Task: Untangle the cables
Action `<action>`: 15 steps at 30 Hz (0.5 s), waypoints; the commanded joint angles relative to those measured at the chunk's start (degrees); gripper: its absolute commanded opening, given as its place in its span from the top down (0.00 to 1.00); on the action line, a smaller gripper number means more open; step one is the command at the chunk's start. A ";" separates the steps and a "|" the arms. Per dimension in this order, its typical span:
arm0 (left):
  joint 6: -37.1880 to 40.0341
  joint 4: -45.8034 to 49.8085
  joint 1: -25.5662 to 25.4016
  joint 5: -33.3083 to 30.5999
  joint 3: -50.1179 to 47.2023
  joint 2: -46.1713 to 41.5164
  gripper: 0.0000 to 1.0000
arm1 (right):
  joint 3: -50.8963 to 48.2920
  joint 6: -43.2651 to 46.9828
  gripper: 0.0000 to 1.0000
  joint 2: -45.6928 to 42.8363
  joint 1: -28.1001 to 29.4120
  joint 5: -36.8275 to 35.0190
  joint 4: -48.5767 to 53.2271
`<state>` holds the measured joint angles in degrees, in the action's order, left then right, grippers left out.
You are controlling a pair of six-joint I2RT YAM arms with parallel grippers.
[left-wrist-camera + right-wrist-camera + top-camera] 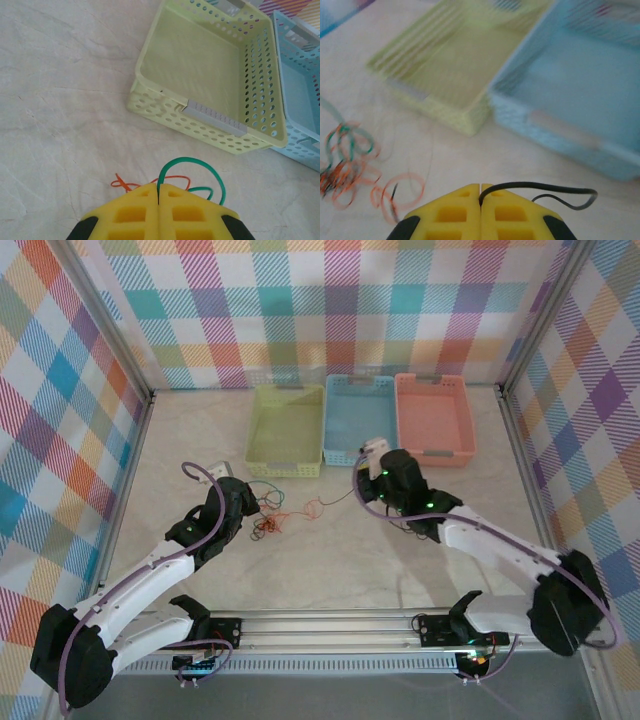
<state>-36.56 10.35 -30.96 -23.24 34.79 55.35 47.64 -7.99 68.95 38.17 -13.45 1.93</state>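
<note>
Pale marbled tabletop [330, 560] ringed by plaid walls is what I am working over. On my left, the left gripper [159, 187] has its yellow fingers pressed together on a thin green cable [192, 161], which arcs out of the seam; a thin orange strand [122, 184] lies just past the tips. Between the arms, a loose knot of red, orange, green and black wires [272, 522] sits on the table, near the front of the baskets. The right gripper [480, 187] is pinched on a thin black cable [545, 186] that curls off to the right of its tips.

I judge the step to be drawing these two strands apart. I would keep the left gripper still, carry the black cable over the basket with the right one, and open it there.

Along the back, the perforated yellow-green plastic basket [283, 468], the blue plastic basket [350, 455] and the salmon plastic basket [435, 452] stand side by side, and I see nothing in them.
</note>
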 commanded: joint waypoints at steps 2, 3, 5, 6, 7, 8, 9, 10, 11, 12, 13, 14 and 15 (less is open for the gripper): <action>0.75 0.03 0.46 -1.16 2.17 -0.18 1.00 | 3.70 -5.22 1.00 -5.16 -5.56 -5.38 6.41; 0.77 0.15 0.46 -1.28 2.22 -0.13 1.00 | 5.76 -4.74 1.00 -5.63 -5.67 -5.89 7.68; 0.71 0.38 0.46 -1.81 2.22 -0.09 1.00 | 10.71 -3.57 1.00 -5.58 -5.87 -8.14 11.57; 0.77 0.52 0.46 -2.15 2.22 -0.22 1.00 | 13.48 -2.91 1.00 -5.43 -6.20 -10.09 13.44; 0.87 0.55 0.46 -2.30 2.22 -0.24 1.00 | 15.45 -2.23 1.00 -5.40 -6.62 -11.15 14.52; 0.80 0.55 0.46 -2.47 2.21 -0.33 1.00 | 17.39 -1.44 1.00 -5.39 -7.31 -11.42 15.23; 0.82 0.55 0.46 -2.55 2.22 -0.41 1.00 | 19.08 -1.12 1.00 -5.40 -7.85 -11.72 16.23; 0.83 0.55 0.46 -2.56 2.23 -0.34 1.00 | 21.29 -1.03 1.00 -5.17 -8.42 -11.82 17.64; 0.84 0.55 0.46 -2.43 2.22 -0.39 1.00 | 23.29 -0.93 1.00 -4.82 -8.85 -11.68 18.67; 0.88 0.53 0.46 -2.18 2.22 -0.29 1.00 | 24.77 -0.54 1.00 -4.51 -9.06 -10.74 18.87; 0.94 0.32 0.45 -1.95 2.22 -0.18 1.00 | 26.01 0.14 1.00 -4.21 -9.08 -9.02 18.62; 0.89 0.20 0.46 -1.68 2.22 -0.14 1.00 | 27.30 0.99 1.00 -3.85 -9.08 -6.20 17.98; 0.96 0.12 0.46 -1.51 2.22 0.08 1.00 | 28.71 1.75 1.00 -3.24 -9.10 -3.54 17.39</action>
<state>-36.53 10.37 -30.96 -24.27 35.22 55.35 73.01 -8.86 64.45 29.04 -21.74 17.50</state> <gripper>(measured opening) 0.048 0.067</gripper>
